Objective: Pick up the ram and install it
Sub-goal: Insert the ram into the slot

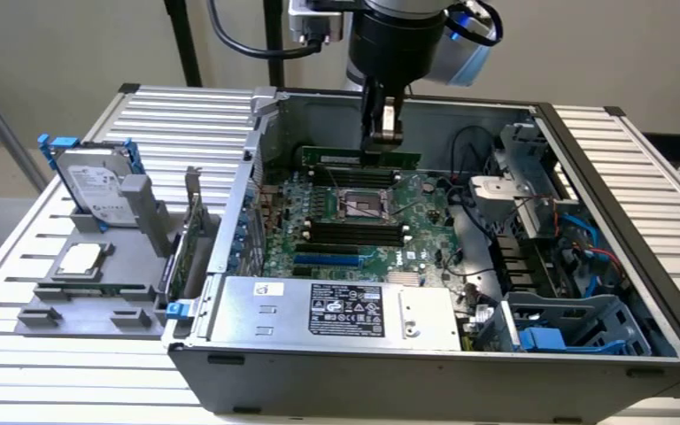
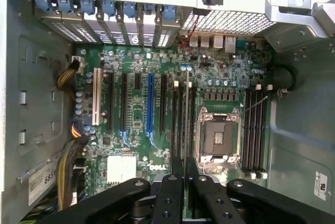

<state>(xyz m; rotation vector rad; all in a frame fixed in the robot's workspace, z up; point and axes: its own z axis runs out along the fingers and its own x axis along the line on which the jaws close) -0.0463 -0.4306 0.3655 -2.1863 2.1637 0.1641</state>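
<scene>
First, in the exterior view, the black two-fingered gripper [image 1: 382, 146] hangs down into the open grey steel computer case [image 1: 623, 221]. It is pinched on the top edge of the ram [image 1: 334, 158], a long, thin green circuit-board stick standing on its long edge. The stick is held just to one side of the square silver CPU socket [image 1: 364, 205], on the side towards the boxy grey power supply with a black label [image 1: 340, 310], and well above the green motherboard [image 1: 423, 239]. It is not pressed into a slot. Well away from the socket, outside the case on the exterior view's left, a silver hard drive in a blue frame [image 1: 95, 181] stands tilted in a grey holder [image 1: 92, 301].

In the wrist view, the gripper [image 2: 185, 164] clamps the ram [image 2: 187, 109], which shows edge-on as a thin pale line. It runs alongside the CPU socket [image 2: 217, 137], above the black memory slots [image 2: 178, 114] just beside it.
</scene>
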